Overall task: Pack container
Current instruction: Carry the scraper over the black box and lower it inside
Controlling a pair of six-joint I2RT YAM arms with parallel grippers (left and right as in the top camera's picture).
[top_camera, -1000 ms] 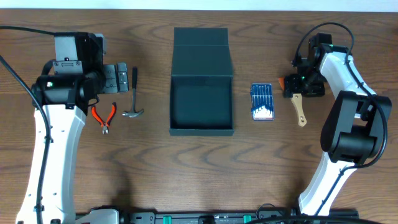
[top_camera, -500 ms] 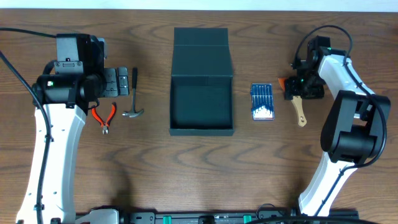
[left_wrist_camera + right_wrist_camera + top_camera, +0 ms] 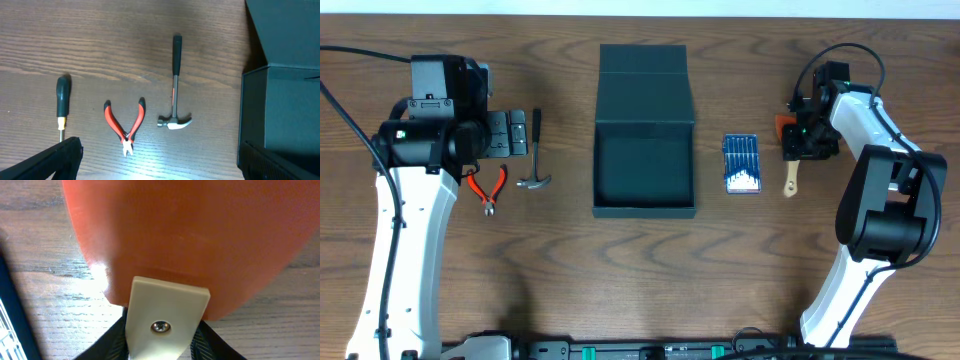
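The dark teal container stands open at the table's middle, its lid flap laid back; its side also shows in the left wrist view. My right gripper is shut on an orange-bladed scraper where blade meets handle, right of the container. Its wooden handle points toward the front. My left gripper is open and empty, hovering above the red pliers, the hammer and a dark-handled screwdriver.
A blue flat pack of small bits lies between the container and the scraper. The pliers and hammer lie left of the container. The screwdriver is hidden under the left arm in the overhead view.
The right gripper has shifted slightly with the scraper; the wooden handle has swung left, closer to the blue pack. The left arm has barely moved.
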